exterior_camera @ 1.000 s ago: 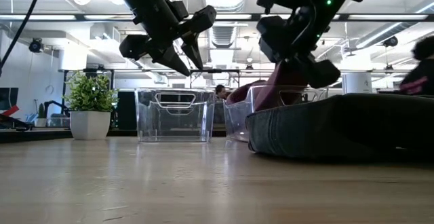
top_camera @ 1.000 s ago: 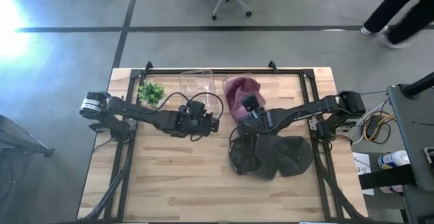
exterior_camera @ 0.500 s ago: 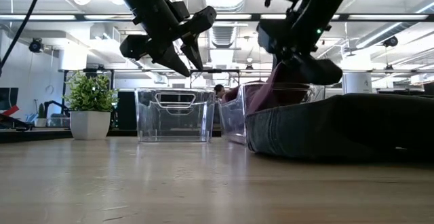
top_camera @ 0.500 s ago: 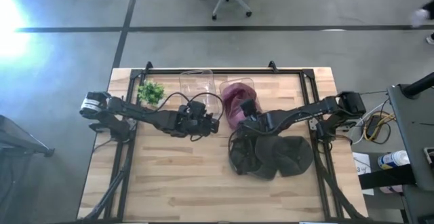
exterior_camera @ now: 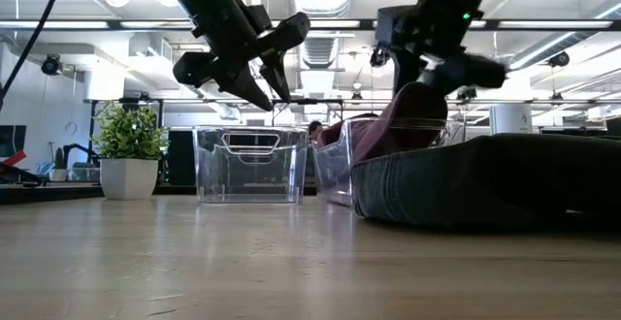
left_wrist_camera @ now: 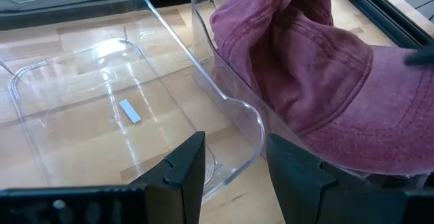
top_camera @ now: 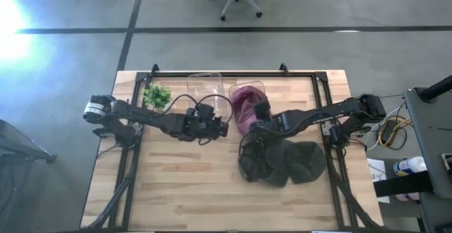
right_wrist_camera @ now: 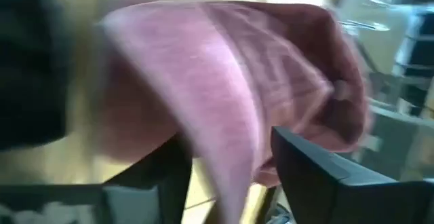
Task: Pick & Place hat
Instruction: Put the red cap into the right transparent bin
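A maroon hat (top_camera: 245,99) lies crumpled in the right one of two clear bins (left_wrist_camera: 239,110) at the table's far side, and part of it stands above the rim (exterior_camera: 398,116). My right gripper (top_camera: 259,114) is open just above it. In the right wrist view a fold of the hat (right_wrist_camera: 224,75) runs between its fingers (right_wrist_camera: 230,176). My left gripper (top_camera: 220,127) hovers open and empty above the table, near the empty left bin (top_camera: 205,86), and looks at both bins (left_wrist_camera: 234,163). My right gripper stands over the maroon hat from above, with one finger (right_wrist_camera: 319,176) on either side of a raised fold. I cannot tell whether the fingers touch the cloth. The hat's bulk rests in the bin.
A heap of dark hats (top_camera: 286,161) lies on the table just nearer than the right bin, under my right arm. A small potted plant (top_camera: 156,95) stands at the far left. Bare wood shows toward the near edge.
My right gripper has drawn a little toward the table's near edge. The maroon hat, which spread past the bin's right side, now sits gathered in the bin.
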